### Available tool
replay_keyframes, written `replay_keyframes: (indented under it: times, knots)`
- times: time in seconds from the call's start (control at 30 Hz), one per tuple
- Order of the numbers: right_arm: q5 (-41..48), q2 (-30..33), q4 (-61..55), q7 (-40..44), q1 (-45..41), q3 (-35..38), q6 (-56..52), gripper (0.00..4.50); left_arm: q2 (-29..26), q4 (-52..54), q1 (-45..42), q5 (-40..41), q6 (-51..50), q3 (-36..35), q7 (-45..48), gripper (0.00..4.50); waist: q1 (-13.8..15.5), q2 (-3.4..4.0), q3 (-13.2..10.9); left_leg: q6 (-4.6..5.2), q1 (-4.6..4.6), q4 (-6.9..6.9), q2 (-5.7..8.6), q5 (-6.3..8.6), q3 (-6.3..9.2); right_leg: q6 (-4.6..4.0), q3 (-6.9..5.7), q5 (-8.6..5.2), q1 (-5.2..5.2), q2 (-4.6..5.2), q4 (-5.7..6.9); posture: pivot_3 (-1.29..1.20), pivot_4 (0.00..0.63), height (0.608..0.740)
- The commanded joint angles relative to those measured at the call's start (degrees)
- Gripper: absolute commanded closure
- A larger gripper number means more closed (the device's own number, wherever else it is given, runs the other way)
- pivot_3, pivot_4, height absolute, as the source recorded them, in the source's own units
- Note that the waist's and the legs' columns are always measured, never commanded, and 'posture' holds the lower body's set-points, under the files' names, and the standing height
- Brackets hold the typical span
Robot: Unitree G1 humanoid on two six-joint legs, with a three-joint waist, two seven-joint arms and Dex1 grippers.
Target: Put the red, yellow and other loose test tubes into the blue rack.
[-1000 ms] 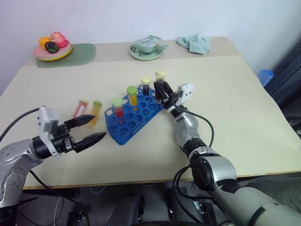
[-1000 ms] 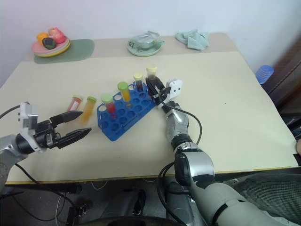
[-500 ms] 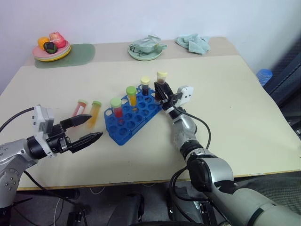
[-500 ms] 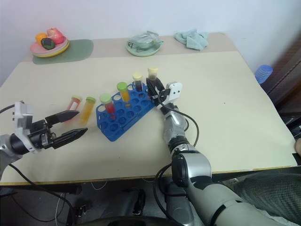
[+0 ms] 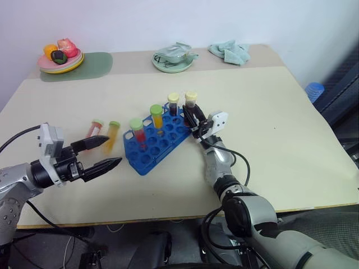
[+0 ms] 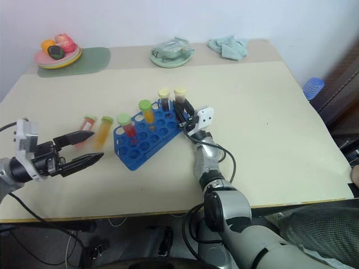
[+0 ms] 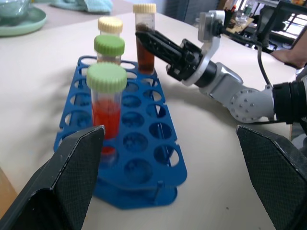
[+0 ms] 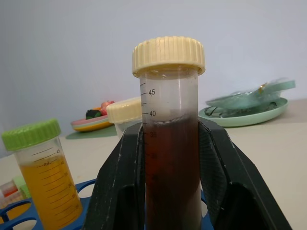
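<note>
From the head camera, the blue rack (image 5: 159,139) sits near the middle of the cream table (image 5: 280,112), set at a slant, with four capped tubes upright in it: a red tube (image 5: 137,133) at the near-left end, a yellow-orange tube (image 5: 157,116) behind it, a dark tube (image 5: 174,104) further back, and the brown tube (image 5: 191,105) at the far right corner. The right gripper (image 5: 194,117) pinches that brown tube by its body, fingers pressed against both sides. Two loose tubes lie flat on the table just left of the rack: a red one (image 5: 95,129) and a yellow-orange one (image 5: 112,135), side by side. The left gripper (image 5: 104,153) hangs near them with its two fingers spread apart, holding nothing. A plate of toy food (image 5: 60,58), a green dish (image 5: 174,59) and a pale cloth (image 5: 230,52) sit along the far edge. From the left wrist, the rack fills the space between the wide-spread fingers (image 7: 72,187), and the right gripper is seen clamped on the brown tube at the rack's far corner. From the right wrist, the brown tube with its pale yellow cap (image 8: 169,53) stands upright, squeezed between the two black fingers (image 8: 120,187).
</note>
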State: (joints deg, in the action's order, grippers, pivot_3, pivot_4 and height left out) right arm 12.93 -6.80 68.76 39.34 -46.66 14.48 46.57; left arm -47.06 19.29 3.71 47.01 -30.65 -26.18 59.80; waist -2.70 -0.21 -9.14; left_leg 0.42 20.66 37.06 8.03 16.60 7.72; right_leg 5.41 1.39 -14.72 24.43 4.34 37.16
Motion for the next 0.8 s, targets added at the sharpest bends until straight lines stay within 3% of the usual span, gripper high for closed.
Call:
replay_keyframes:
  times: [0.03, 0.07, 0.1, 0.27, 0.57, 0.8]
  knots:
    - [-1.0, -0.87, 1.57, 0.67, 2.69, -0.93, -0.37, 3.32, 0.2, 0.29, -0.87, 0.47, 0.79, -0.26, 0.54, 0.0, 0.05, 0.0, 0.0, 0.0, -0.16, -0.06, -0.01, 0.01, 0.0, -0.03, 0.0, -0.02, -0.06, 0.0, -0.04, 0.0, 0.15, 0.74]
    - [-1.1, -0.65, 1.43, 0.24, 2.65, -0.83, -0.02, 3.32, 0.32, 0.2, -1.02, 0.47, 0.81, -0.07, 0.58, 0.0, 0.09, 0.0, 0.0, 0.01, -0.22, -0.08, -0.01, 0.01, 0.0, -0.03, 0.0, -0.02, -0.1, 0.0, -0.04, 0.0, 0.15, 0.74]
    - [-1.13, -0.48, 1.3, -0.12, 2.56, -0.71, 0.28, 2.53, 0.39, 0.13, -1.1, 0.47, 0.82, 0.04, 0.63, 0.0, 0.09, -0.01, 0.01, 0.01, -0.22, -0.08, -0.01, 0.01, 0.0, -0.04, 0.0, -0.03, -0.1, 0.0, -0.05, 0.0, 0.15, 0.74]
    - [-3.11, 0.19, 0.35, -4.04, 1.76, -1.58, 3.37, 0.23, 0.85, -0.66, -1.54, 0.37, 1.05, 0.29, 0.83, 0.0, 0.12, -0.06, 0.04, 0.0, -0.23, -0.06, -0.02, 0.01, 0.0, -0.04, 0.0, -0.02, -0.1, -0.02, -0.04, 0.0, 0.15, 0.74]
    - [-6.65, 4.17, -8.98, -7.81, -0.31, -5.91, 6.82, 0.23, 7.08, -1.9, -6.29, 5.95, -1.53, -2.3, -7.47, 0.0, 0.16, -0.01, 0.0, -0.02, -0.16, 0.0, -0.02, -0.01, 0.0, -0.04, 0.0, -0.02, -0.05, -0.02, -0.01, 0.0, 0.15, 0.74]
    - [-1.34, 11.33, -37.53, -0.85, 6.36, -11.4, -11.41, 0.23, 10.88, -0.98, -12.64, 6.92, -5.18, -3.87, -26.53, 0.0, 0.29, -0.03, 0.0, -0.04, -0.01, 0.02, -0.04, -0.02, -0.01, -0.03, 0.03, -0.02, -0.07, -0.03, 0.06, 0.0, 0.15, 0.74]
